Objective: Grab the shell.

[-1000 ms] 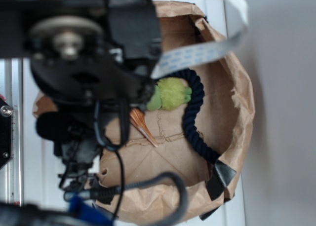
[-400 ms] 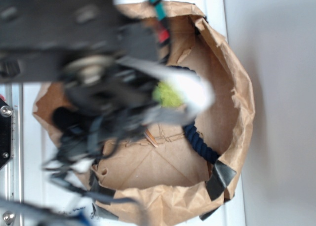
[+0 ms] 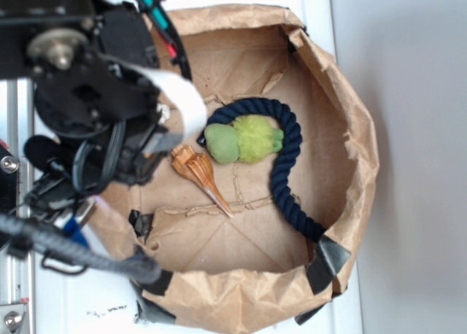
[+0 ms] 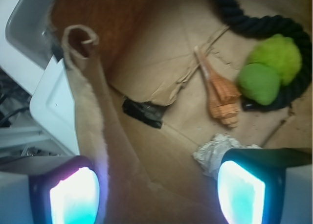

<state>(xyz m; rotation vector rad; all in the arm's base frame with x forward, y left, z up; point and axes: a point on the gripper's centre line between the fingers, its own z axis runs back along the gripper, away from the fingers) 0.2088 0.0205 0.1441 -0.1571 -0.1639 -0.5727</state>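
A white counter [image 3: 241, 316] carries a rolled-down brown paper bag [image 3: 350, 122]. On its creased floor, mid-frame, lies the shell [image 3: 195, 172], beside a green plush toy [image 3: 243, 142] and navy rope [image 3: 286, 181]. The tool [image 4: 156, 185] is spread, empty. No readable writing.

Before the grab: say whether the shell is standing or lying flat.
Lying flat: the shell rests on its side on the bag's floor.

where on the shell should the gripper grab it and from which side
Probably the ridged bulbous head of the shell, from straight above, fingers across its width. The long point looks too thin to pinch. The green plush toy sits close beside the head, so a finger could catch it. The gripper is open.
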